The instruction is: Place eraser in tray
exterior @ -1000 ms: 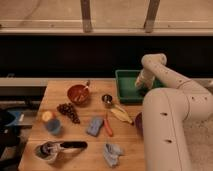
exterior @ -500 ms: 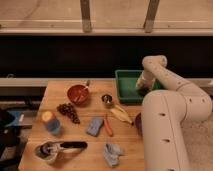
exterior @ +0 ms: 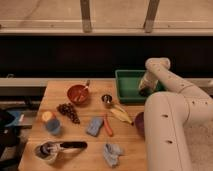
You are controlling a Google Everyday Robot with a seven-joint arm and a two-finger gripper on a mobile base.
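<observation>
Gripper: lowered into right half of tray, arm bent down from above; grip state impossible to tell.
Eraser: apparently the small dark block at gripper tip, inside tray walls.
Tray: green, at back right of wooden table.

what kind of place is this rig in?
Probably a lab mock-up of a kitchen table: wooden table with banana, grapes, red bowl; gripper hangs over the green tray.
</observation>
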